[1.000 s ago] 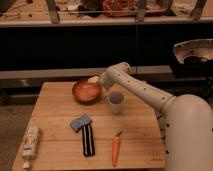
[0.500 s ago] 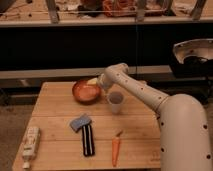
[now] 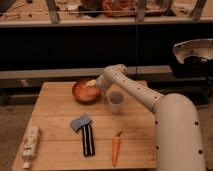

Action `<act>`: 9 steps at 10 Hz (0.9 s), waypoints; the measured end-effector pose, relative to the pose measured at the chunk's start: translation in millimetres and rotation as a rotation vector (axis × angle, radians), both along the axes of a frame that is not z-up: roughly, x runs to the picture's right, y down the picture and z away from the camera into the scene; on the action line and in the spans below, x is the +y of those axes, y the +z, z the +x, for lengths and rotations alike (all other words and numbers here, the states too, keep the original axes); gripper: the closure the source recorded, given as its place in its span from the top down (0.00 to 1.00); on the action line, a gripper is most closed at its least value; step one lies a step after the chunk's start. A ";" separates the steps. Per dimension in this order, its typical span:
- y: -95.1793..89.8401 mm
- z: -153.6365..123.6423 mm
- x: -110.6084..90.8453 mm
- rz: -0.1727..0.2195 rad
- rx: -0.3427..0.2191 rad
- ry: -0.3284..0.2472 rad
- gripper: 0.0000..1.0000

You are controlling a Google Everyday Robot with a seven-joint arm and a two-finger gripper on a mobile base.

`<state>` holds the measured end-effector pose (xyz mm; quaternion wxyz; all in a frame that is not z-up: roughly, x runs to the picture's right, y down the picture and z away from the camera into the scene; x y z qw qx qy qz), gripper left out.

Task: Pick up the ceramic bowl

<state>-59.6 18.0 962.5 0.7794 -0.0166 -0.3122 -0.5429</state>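
Observation:
The ceramic bowl [image 3: 85,91] is orange-brown and glossy, and sits at the far middle of the wooden table [image 3: 60,110]. My white arm reaches in from the right, and my gripper [image 3: 96,83] is at the bowl's right rim, over its inside. A small translucent plastic cup [image 3: 115,102] stands just right of the bowl, under my forearm.
A blue sponge [image 3: 80,121] and a black bar [image 3: 88,139] lie at the table's middle front. An orange carrot [image 3: 115,149] lies front right. A white bottle [image 3: 30,143] lies at the front left edge. A dark counter runs behind the table.
The arm has shifted slightly toward the bowl. The bowl and the other things have not moved.

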 end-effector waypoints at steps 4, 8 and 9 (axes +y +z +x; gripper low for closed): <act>5.9 -8.9 8.5 -0.030 -0.012 0.000 0.80; 12.0 -10.9 17.9 -0.055 -0.022 -0.001 0.53; 13.2 -11.4 19.7 -0.059 -0.024 -0.002 0.45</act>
